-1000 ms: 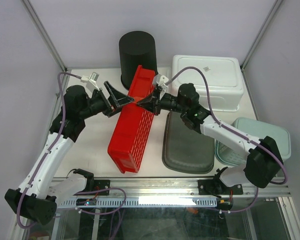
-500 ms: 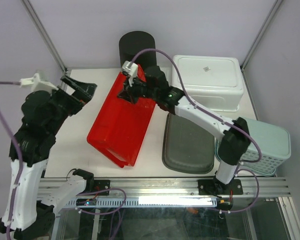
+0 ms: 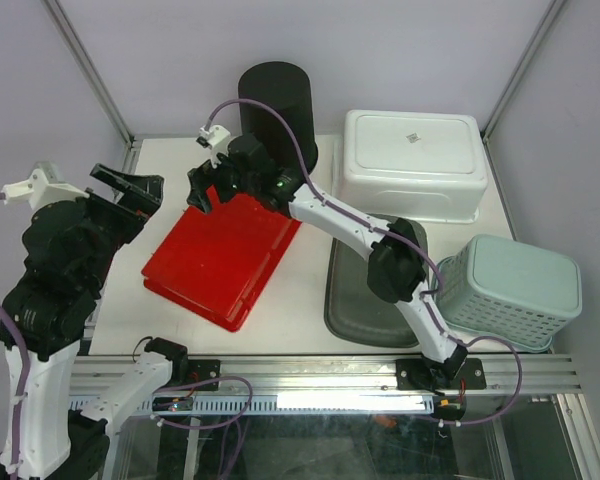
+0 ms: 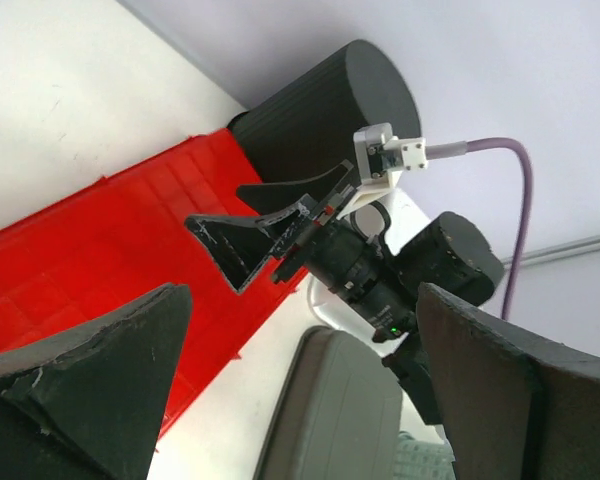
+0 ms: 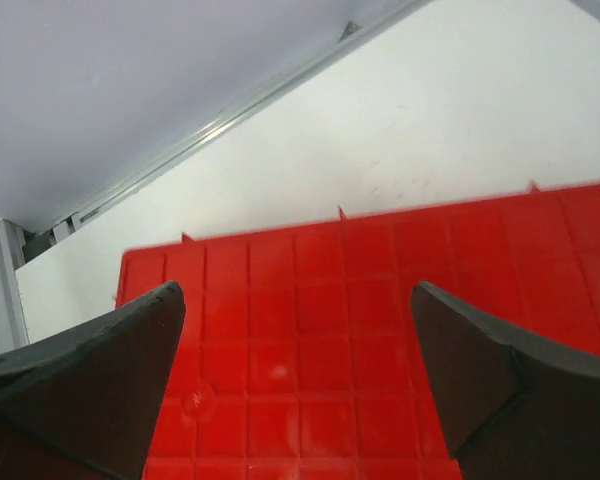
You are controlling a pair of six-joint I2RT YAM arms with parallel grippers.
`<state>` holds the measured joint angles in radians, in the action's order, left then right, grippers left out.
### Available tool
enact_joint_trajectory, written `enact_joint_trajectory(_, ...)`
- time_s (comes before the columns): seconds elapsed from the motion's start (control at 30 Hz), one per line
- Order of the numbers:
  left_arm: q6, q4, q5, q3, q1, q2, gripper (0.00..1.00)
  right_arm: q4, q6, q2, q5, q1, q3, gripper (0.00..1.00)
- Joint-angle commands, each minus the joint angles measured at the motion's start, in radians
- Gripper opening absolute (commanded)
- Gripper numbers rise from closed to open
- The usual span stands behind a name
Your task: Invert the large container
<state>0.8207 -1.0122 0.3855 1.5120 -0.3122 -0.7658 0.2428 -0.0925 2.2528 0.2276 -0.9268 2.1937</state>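
Observation:
The large red container (image 3: 220,262) lies flat on the white table, left of centre, with its gridded underside facing up. My right gripper (image 3: 202,190) hovers open just above the container's far edge and holds nothing; the right wrist view has the red grid (image 5: 330,360) between the spread fingers (image 5: 295,290). My left gripper (image 3: 130,190) is raised at the table's left side, open and empty, clear of the container. Past its own fingers (image 4: 302,330), the left wrist view takes in the red container (image 4: 100,250) and the open right gripper (image 4: 218,206).
A tall black bin (image 3: 277,110) stands behind the red container. A white tub (image 3: 412,160) sits bottom-up at the back right. A grey tub (image 3: 375,290) lies right of the red one, with a pale green basket (image 3: 510,290) at the far right.
The red container tipped from standing on its side to lying bottom-up. My right gripper let go of it, opened and swung left. My left arm drew back to the left.

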Motion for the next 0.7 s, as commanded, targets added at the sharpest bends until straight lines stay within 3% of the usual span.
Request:
enact_joint_trajectory(0.0, -0.065, -0.009, -0.026, 0.019, 0.007, -0.055, 0.99, -0.013, -0.019, -0.129, -0.053, -0.004, -0.060, 0.99)
enact_joint_trajectory(0.17, -0.130, 0.023, -0.062, -0.009, 0.006, -0.089, 0.99, 0.133, 0.008, -0.399, -0.295, 0.036, -0.357, 0.99)
enact_joint_trajectory(0.4, -0.183, 0.101, -0.110, -0.106, 0.007, -0.158, 0.99, 0.324, -0.140, -0.845, -0.446, 0.214, -0.867, 0.99)
enact_joint_trajectory(0.53, -0.182, 0.124, -0.135, -0.174, 0.007, -0.200, 0.99, 0.532, -0.287, -0.998, -0.895, 0.237, -0.982, 0.99)
enact_joint_trajectory(0.67, -0.200, 0.155, -0.165, -0.227, 0.006, -0.211, 0.99, 0.660, -0.365, -1.091, -1.083, 0.238, -1.020, 0.99)
